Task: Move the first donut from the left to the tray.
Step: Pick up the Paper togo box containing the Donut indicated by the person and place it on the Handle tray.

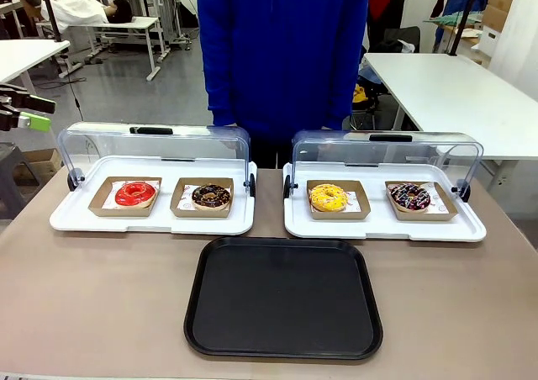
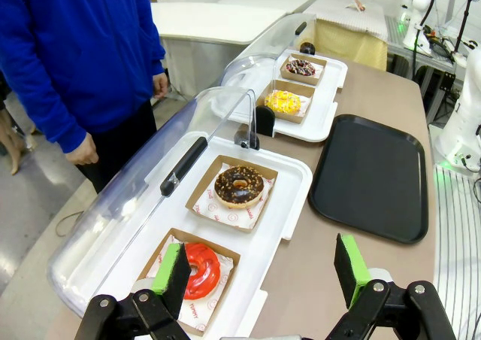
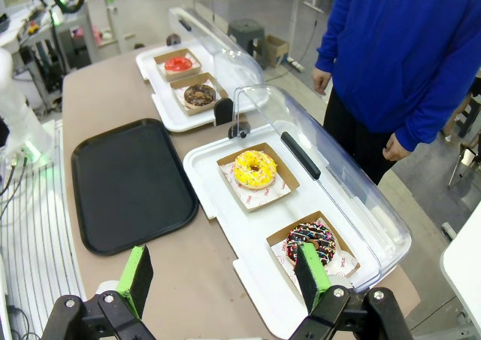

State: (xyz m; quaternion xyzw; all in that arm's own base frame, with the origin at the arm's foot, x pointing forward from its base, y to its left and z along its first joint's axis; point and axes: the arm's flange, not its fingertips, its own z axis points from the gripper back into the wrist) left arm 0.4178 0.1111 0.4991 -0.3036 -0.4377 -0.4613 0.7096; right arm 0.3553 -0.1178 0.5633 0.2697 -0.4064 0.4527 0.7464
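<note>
The left gripper [image 2: 261, 272] is seen with its fingers set wide apart and nothing between them. In its wrist view the red donut [image 2: 201, 270] is found low in the picture, close to the finger on the picture's left, whose green pad [image 2: 171, 274] hides part of the donut's edge. The donut is not touched. It is seated in a shallow cardboard tray [image 2: 225, 254] on a white display tray [image 2: 289, 204], whose clear lid [image 2: 143, 204] is swung up. Farther ahead of the fingers, on the same display tray, a chocolate donut [image 2: 239, 186] is placed. The black tray [image 2: 372, 174] is laid on the table [image 2: 301, 280] beyond the other finger, on the picture's right, apart from the gripper.

The right gripper [image 3: 224, 276] is likewise held apart and holds nothing. A sprinkled donut [image 3: 311, 242] is seen just beside one of its fingers, and a yellow donut [image 3: 255, 168] ahead between the two. The red donut is seen well away from this gripper, at the far end of the row.

A person [image 1: 282, 52] in a blue top is stationed at the far side.
</note>
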